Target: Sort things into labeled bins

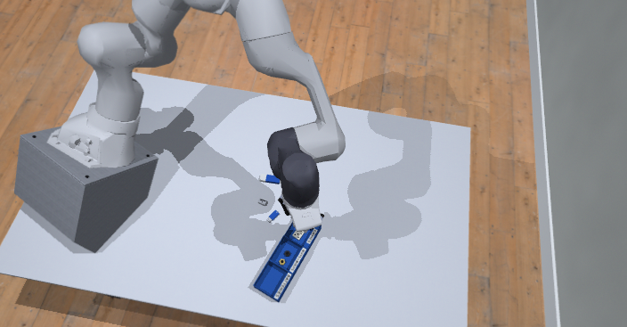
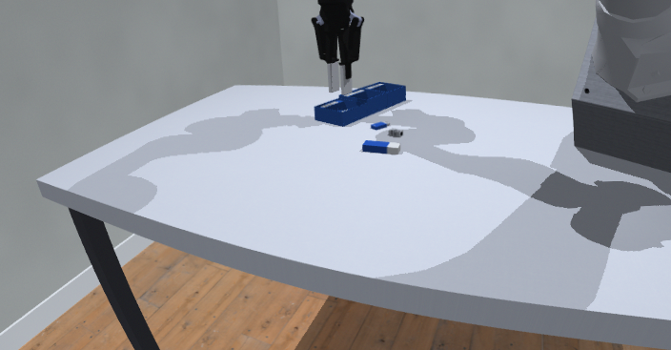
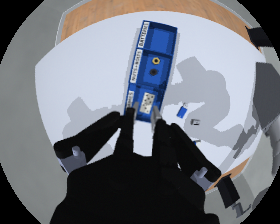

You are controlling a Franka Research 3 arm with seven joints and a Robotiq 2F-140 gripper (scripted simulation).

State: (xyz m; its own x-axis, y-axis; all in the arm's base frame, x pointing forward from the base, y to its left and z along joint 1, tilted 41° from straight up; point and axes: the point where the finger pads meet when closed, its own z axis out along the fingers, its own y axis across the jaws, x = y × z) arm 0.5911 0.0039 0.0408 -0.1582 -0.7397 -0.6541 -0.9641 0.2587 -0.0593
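Note:
A blue three-part bin point(image 1: 271, 279) point(image 2: 372, 107) point(image 3: 159, 40) stands on the table. Its BATTERIES part is empty. A brass nut point(image 1: 281, 262) point(image 3: 156, 60) and a dark round part point(image 1: 288, 253) point(image 3: 153, 72) lie in NUTS+BOLTS. A white dotted domino point(image 1: 298, 233) point(image 3: 147, 102) lies in the third part, whose label is partly hidden in the wrist view. My gripper point(image 2: 339, 91) point(image 3: 144, 110) is partly open and empty above that part. On the table lie a blue-and-white eraser point(image 1: 272, 179) point(image 2: 376, 147), a small grey metal part point(image 1: 263, 202) point(image 2: 395, 133) point(image 3: 195, 122) and a small blue stick point(image 1: 273, 216) point(image 2: 379, 126) point(image 3: 181, 111).
The arm's base block point(image 1: 116, 206) point(image 2: 620, 134) stands at one end of the table, and the bin near the middle of a long edge. The three loose things lie between that block and the gripper, beside the bin. The bin's BATTERIES end points toward a long table edge.

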